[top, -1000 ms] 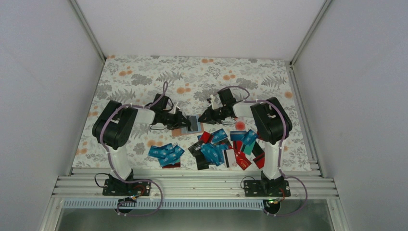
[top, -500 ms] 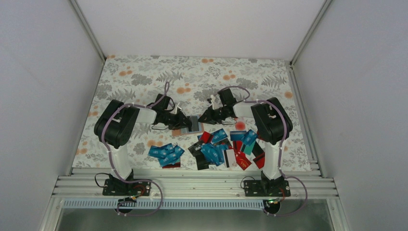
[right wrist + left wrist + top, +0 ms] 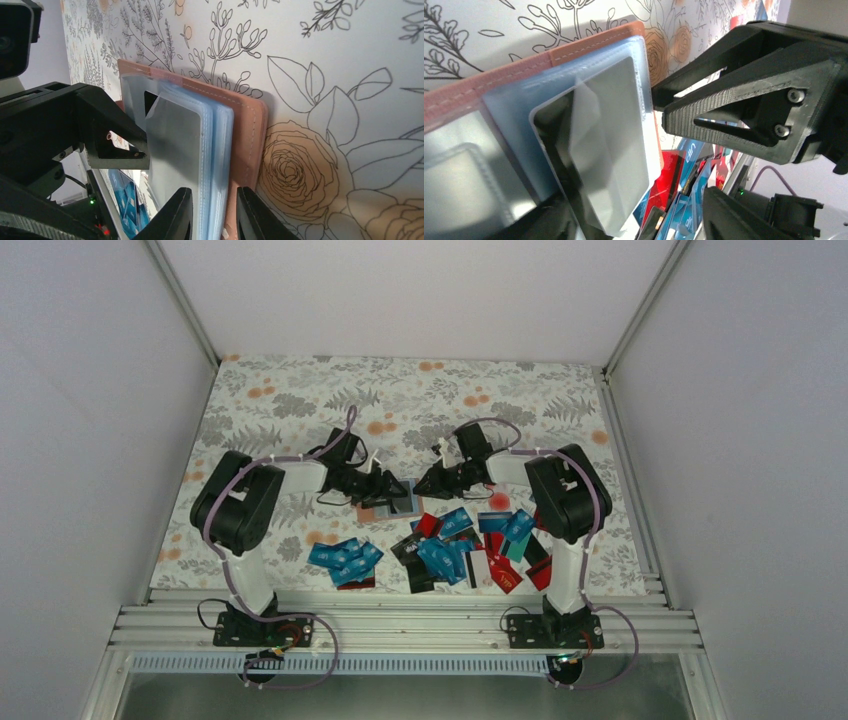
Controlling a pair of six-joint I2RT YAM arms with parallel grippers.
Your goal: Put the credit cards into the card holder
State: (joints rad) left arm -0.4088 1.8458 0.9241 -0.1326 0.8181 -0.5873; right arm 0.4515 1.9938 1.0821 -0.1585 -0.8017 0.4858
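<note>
The tan-pink card holder (image 3: 383, 510) lies open on the floral table between both grippers. In the left wrist view its pink cover (image 3: 524, 65) and clear sleeves show, with a dark credit card (image 3: 594, 150) lying partly in a sleeve. My left gripper (image 3: 385, 487) (image 3: 639, 220) is open, its fingers wide on either side of that card and not touching it. My right gripper (image 3: 422, 485) (image 3: 212, 215) is slightly open around the card holder's (image 3: 250, 130) edge, one finger on the sleeves' side and one on the cover's. More credit cards (image 3: 345, 558) lie loose nearer the arms.
A bigger heap of blue, red and black cards (image 3: 465, 545) lies in front of the right arm's base. In the left wrist view, red and blue cards (image 3: 669, 175) sit just beyond the holder. The two grippers are tip to tip. White walls surround the table.
My left gripper has opened and let go of the card, which stays in the sleeve. My right gripper's jaws have eased apart a little around the holder's edge.
</note>
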